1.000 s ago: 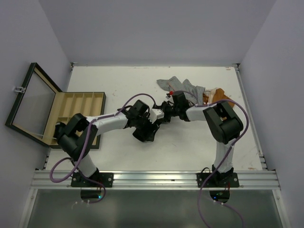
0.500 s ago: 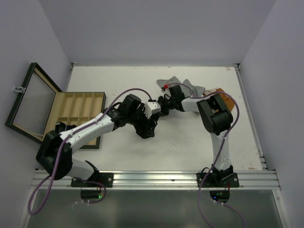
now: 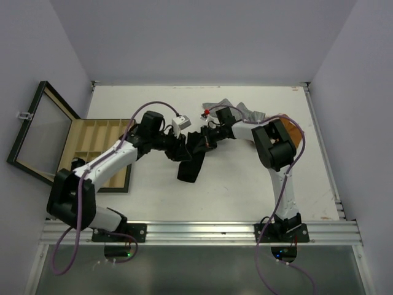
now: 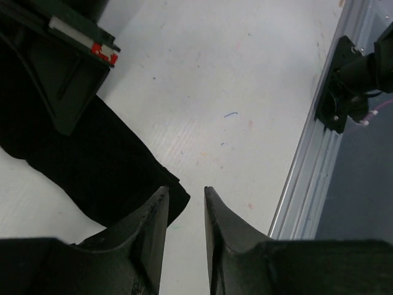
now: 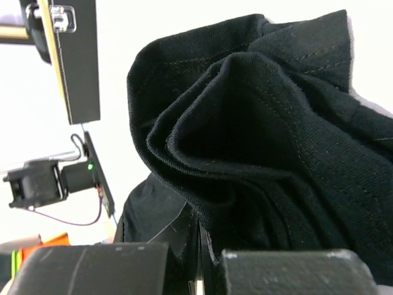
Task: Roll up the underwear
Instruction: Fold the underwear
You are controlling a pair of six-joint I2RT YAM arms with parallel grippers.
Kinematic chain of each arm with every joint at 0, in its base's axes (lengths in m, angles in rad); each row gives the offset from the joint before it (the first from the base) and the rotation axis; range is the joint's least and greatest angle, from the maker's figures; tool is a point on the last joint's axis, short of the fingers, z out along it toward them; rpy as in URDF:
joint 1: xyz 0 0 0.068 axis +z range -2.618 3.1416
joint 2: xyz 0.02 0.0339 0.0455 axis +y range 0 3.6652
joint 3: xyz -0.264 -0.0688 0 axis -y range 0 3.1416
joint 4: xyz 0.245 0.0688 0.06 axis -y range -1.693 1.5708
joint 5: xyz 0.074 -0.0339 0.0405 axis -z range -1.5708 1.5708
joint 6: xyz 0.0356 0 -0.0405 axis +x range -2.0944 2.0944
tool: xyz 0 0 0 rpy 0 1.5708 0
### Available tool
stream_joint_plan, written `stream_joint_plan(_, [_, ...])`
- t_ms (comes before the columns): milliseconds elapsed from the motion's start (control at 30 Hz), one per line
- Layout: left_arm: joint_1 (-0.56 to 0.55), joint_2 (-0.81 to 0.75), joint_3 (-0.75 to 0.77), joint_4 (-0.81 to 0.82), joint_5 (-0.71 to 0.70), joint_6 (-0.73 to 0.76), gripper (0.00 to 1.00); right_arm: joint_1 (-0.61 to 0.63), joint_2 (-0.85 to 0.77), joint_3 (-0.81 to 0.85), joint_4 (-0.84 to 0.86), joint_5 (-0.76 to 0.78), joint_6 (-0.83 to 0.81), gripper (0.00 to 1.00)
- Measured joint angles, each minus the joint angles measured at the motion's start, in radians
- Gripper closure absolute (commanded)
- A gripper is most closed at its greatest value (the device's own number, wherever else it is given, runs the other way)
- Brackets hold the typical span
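A black underwear (image 3: 191, 161) lies as a long strip on the white table, its upper end bunched and lifted. My right gripper (image 3: 210, 133) is shut on that upper end; in the right wrist view the folded black cloth (image 5: 258, 123) fills the frame above the closed right gripper (image 5: 199, 228). My left gripper (image 3: 180, 145) hangs beside the strip's left edge, open. Its fingers (image 4: 153, 215) stand a little apart with only bare table between them, and the black cloth (image 4: 92, 166) lies just to their left. Grey striped underwear (image 3: 247, 113) and orange-brown underwear (image 3: 296, 129) lie behind the right arm.
An open compartmented wooden box (image 3: 101, 132) with its glass lid (image 3: 40, 132) raised sits at the table's left edge. An aluminium rail (image 3: 196, 232) runs along the near edge and carries both arm bases. Walls close in the table at the back and sides.
My left gripper has risen away from the black underwear and narrowed its jaws. The cloth now lies stretched out longer. The right gripper shifted slightly left.
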Motion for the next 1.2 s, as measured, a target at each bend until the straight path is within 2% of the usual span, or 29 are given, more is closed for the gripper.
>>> stream_joint_plan(133, [0.049, 0.134, -0.084, 0.125, 0.142, -0.120, 0.73, -0.001, 0.007, 0.000, -0.018, -0.035, -0.023, 1.00])
stream_joint_plan(267, [0.070, 0.216, -0.176, 0.296, 0.217, -0.254, 0.76, -0.001, 0.016, 0.000, -0.027, -0.069, -0.032, 1.00])
stream_joint_plan(467, [0.065, 0.308, -0.233, 0.512, 0.267, -0.396, 0.78, -0.002, 0.018, -0.014, -0.005, -0.078, -0.012, 1.00])
stream_joint_plan(633, [0.051, 0.385, -0.251, 0.602, 0.270, -0.456, 0.80, -0.002, 0.018, -0.037, 0.051, -0.082, 0.047, 1.00])
stream_joint_plan(700, [0.044, 0.415, -0.272, 0.627, 0.261, -0.476, 0.81, -0.002, 0.018, -0.040, 0.063, -0.082, 0.067, 0.96])
stream_joint_plan(800, [0.039, 0.473, -0.277, 0.642, 0.250, -0.500, 0.81, -0.003, 0.018, -0.041, 0.074, -0.080, 0.095, 0.86])
stream_joint_plan(933, [0.044, 0.515, -0.253, 0.678, 0.278, -0.542, 0.80, -0.003, -0.012, -0.043, 0.084, -0.041, 0.143, 0.80])
stream_joint_plan(1067, [0.044, 0.521, -0.262, 0.725, 0.282, -0.575, 0.78, -0.006, -0.142, -0.127, 0.174, 0.033, 0.245, 0.84])
stream_joint_plan(1100, [0.044, 0.521, -0.267, 0.737, 0.282, -0.582, 0.78, -0.006, -0.187, -0.156, 0.195, 0.049, 0.269, 0.88])
stream_joint_plan(1200, [0.044, 0.520, -0.284, 0.776, 0.282, -0.591, 0.77, -0.007, -0.292, -0.227, 0.277, 0.083, 0.342, 0.93])
